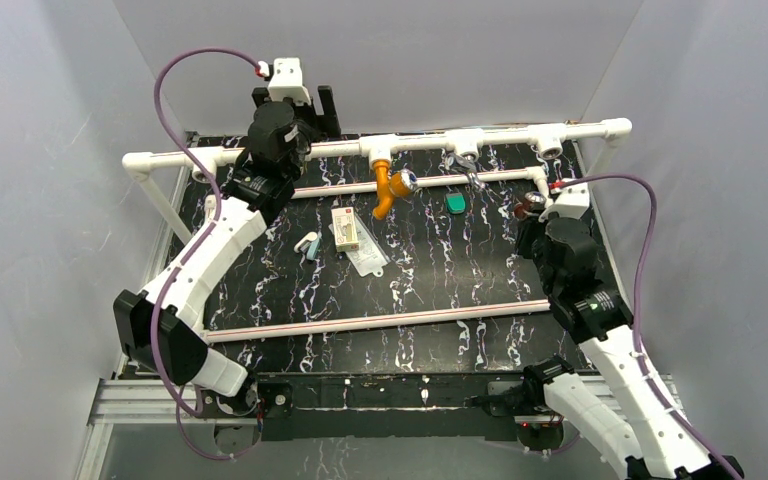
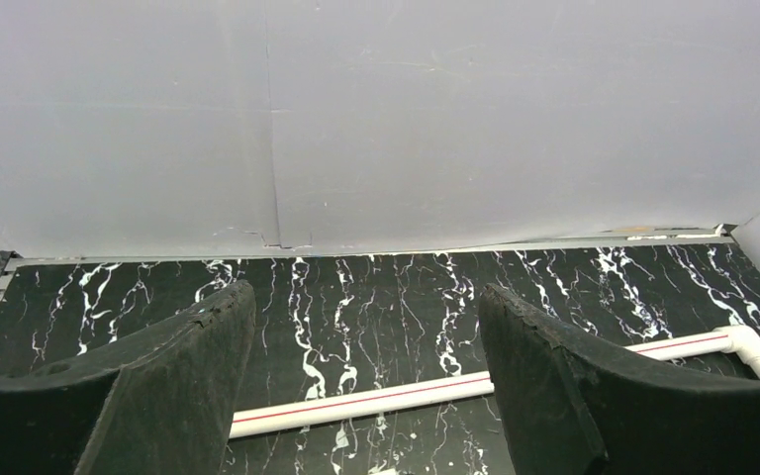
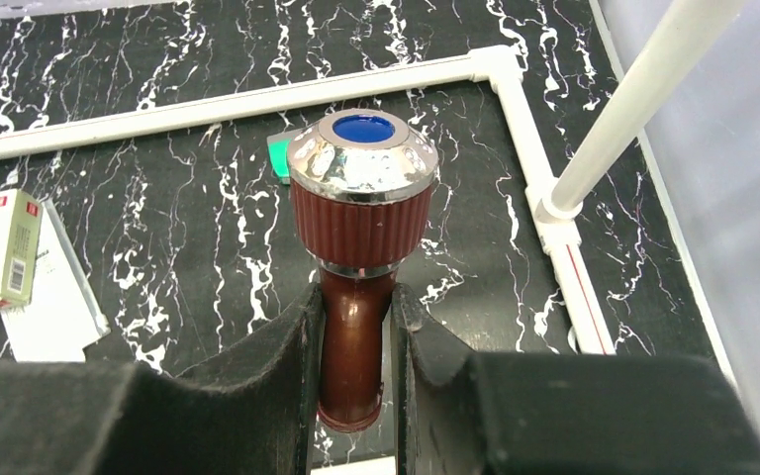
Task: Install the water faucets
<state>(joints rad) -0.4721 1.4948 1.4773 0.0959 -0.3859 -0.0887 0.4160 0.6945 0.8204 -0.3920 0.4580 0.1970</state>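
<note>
One brown faucet (image 3: 361,213) pinched; orange faucet (image 1: 386,193) in tee (image 1: 381,148).

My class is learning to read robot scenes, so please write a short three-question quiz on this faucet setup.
1. True or false: the left arm's jaws hold the orange faucet.
2. What do the right arm's jaws clamp? A) green block B) reddish-brown faucet C) nothing
3. What colour is the disc on that faucet's knob?
Key: 1 false, they are open and empty; the orange faucet sits at the white pipe. 2 B. 3 blue.
</note>
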